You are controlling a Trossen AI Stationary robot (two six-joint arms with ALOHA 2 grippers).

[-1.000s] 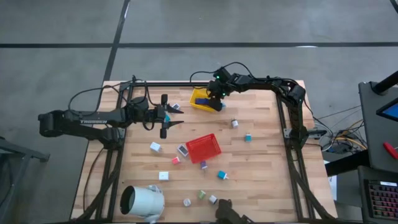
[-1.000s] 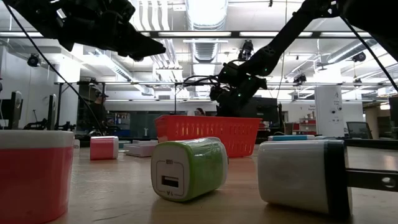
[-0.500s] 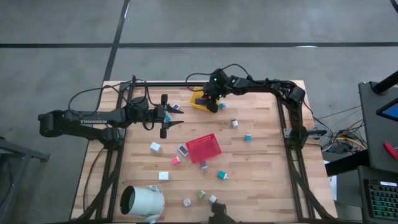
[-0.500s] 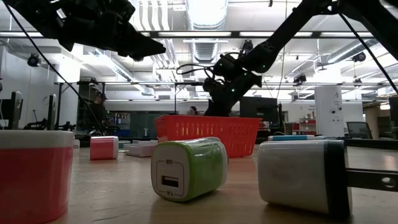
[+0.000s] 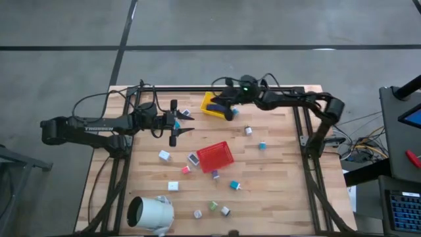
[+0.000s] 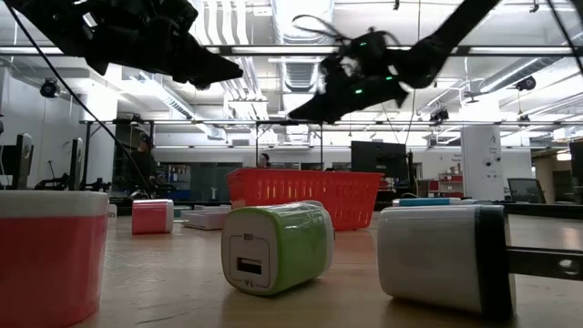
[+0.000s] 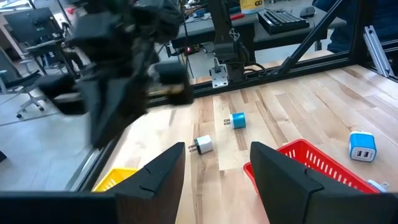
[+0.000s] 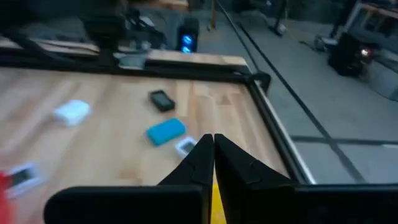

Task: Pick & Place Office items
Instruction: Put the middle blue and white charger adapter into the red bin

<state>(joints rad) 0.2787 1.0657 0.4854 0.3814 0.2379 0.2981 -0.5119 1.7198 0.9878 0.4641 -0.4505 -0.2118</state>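
Small office items lie scattered on the wooden table: white point(image 5: 164, 155), teal point(image 5: 235, 185), purple point(image 5: 215, 174), green point(image 5: 213, 206) and others. In the low view a green one point(image 6: 278, 246) rests on its side. My right gripper point(image 5: 219, 105) hangs shut and nearly level above the yellow tray point(image 5: 209, 105); nothing shows between its fingers point(image 8: 213, 149). My left gripper point(image 5: 181, 123) hovers open over the table's far left part, and its wrist view shows nothing between its fingers point(image 7: 214, 180).
A red tray point(image 5: 215, 157) sits mid-table, and a large white cylinder point(image 5: 151, 212) lies at the near left corner. A dark frame rail point(image 5: 171, 87) runs along the far edge. Bare wood lies at the right side point(image 5: 283, 171).
My right gripper has risen from just over the yellow tray. It has tipped from pointing steeply down to nearly level.
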